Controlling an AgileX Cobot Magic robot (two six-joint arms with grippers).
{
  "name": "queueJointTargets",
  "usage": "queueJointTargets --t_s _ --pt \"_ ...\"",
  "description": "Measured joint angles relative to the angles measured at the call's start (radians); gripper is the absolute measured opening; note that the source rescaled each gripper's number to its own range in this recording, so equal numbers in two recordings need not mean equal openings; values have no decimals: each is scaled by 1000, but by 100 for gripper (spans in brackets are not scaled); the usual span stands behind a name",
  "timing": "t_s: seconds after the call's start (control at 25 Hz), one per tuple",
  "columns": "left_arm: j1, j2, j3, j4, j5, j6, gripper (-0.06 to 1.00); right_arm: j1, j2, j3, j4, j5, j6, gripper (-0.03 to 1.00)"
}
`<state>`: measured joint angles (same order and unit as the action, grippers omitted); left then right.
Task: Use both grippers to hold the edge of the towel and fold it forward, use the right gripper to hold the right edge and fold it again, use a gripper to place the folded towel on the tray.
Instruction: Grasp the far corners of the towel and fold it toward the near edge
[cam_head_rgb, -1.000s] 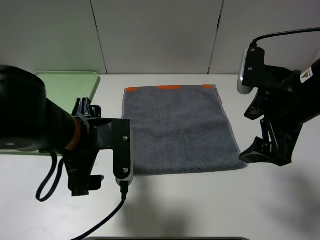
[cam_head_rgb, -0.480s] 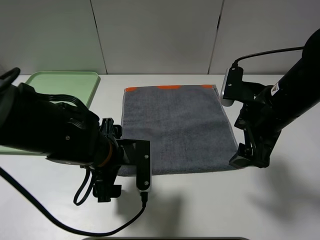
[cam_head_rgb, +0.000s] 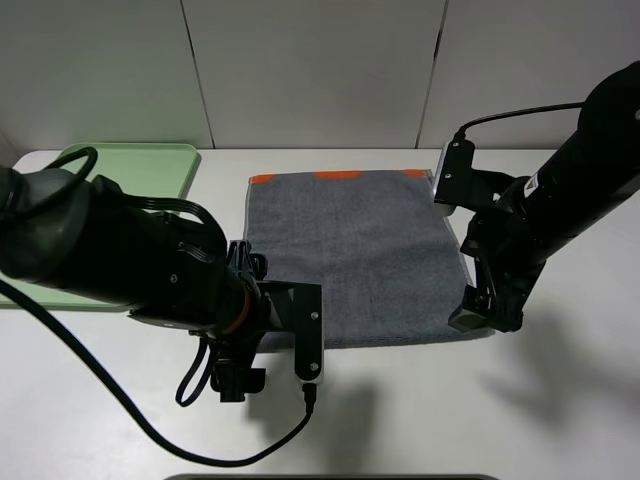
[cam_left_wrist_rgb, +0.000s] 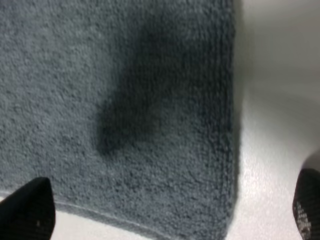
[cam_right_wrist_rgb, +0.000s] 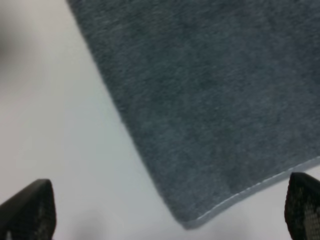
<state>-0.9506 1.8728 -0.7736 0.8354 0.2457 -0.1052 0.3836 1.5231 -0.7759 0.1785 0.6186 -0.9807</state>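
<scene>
A dark grey towel (cam_head_rgb: 350, 250) lies flat and unfolded in the middle of the white tabletop (cam_head_rgb: 560, 400), its orange band (cam_head_rgb: 338, 176) at the far end and its plain grey edge (cam_head_rgb: 390, 342) nearest the high camera. The left pincer (cam_left_wrist_rgb: 167, 210) hangs low over the towel's near left corner, its two black fingertips (cam_left_wrist_rgb: 27, 210) spread wide, the corner lying between them and nothing gripped. The right pincer (cam_right_wrist_rgb: 165, 207) hovers over the near right corner in the same fashion, jaws wide apart, the hemmed corner showing between the tips and free of any grasp. Seen from the high camera, both black arms lean in from either side, their tips still in view. The pale green tray (cam_head_rgb: 130, 165) sits at the far left of the tabletop, apart from the towel.
</scene>
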Motion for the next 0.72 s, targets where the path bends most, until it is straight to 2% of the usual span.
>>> queueJointTargets --t_s 0.36,0.72 --pt "0 22 -10 7 -3 1 96 0 1 25 -51 -72 -18 100" --pt "0 22 -14 10 -13 1 95 0 2 197 -66 -296 -69 100"
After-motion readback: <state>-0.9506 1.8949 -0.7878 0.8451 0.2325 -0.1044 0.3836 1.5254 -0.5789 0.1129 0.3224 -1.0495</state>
